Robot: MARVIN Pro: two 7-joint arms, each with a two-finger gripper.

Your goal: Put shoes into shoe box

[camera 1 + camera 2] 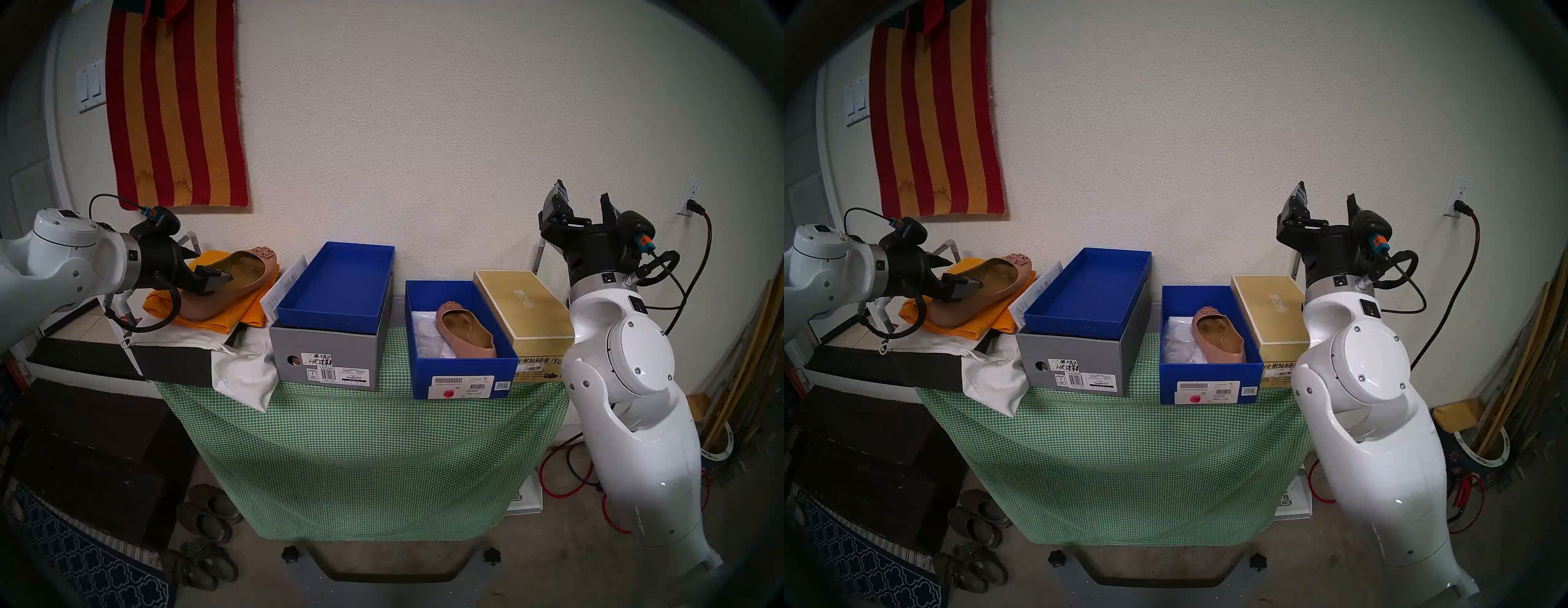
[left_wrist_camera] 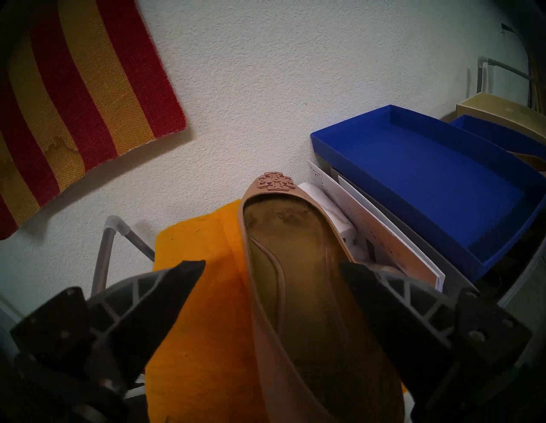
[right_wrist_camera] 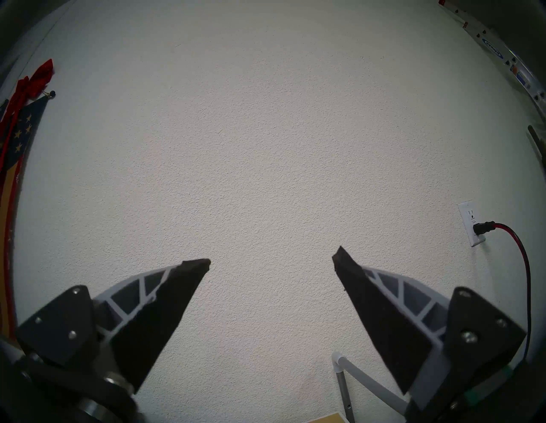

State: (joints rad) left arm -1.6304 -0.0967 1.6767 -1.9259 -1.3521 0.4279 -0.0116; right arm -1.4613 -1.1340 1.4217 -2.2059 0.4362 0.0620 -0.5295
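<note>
At the left edge of the head view, the left gripper point(image 1: 199, 271) stands over the heel half of the second shoe point(image 1: 237, 278), which lies on the orange cloth point(image 1: 254, 312) at middle left. In the left wrist view its fingers point(image 2: 177, 283) are spread wide, one over the cloth and one at the right side of the shoe, so the gripper is released and grasps nothing. The step in hand seems to be the pick of this second shoe. The next move probably calls for lowering a little, closing the jaws across the soft leather sides, then lifting the shoe and carrying it to the right, over the grey box point(image 1: 326, 352) with its blue tray point(image 1: 339, 280), to the shoe box point(image 1: 462, 373) at centre right. There the first shoe point(image 1: 464, 331) already lies beside white paper, so room for the other one is left at the paper side. Further right stands the gold box point(image 1: 526, 310), and at the right edge the right gripper point(image 1: 583, 204) points up toward the wall, its fingers wide apart and empty. By count: two shoes, one in the box and one outside; three boxes, grey, blue and gold; one blue tray; two grippers; one orange cloth.
</note>
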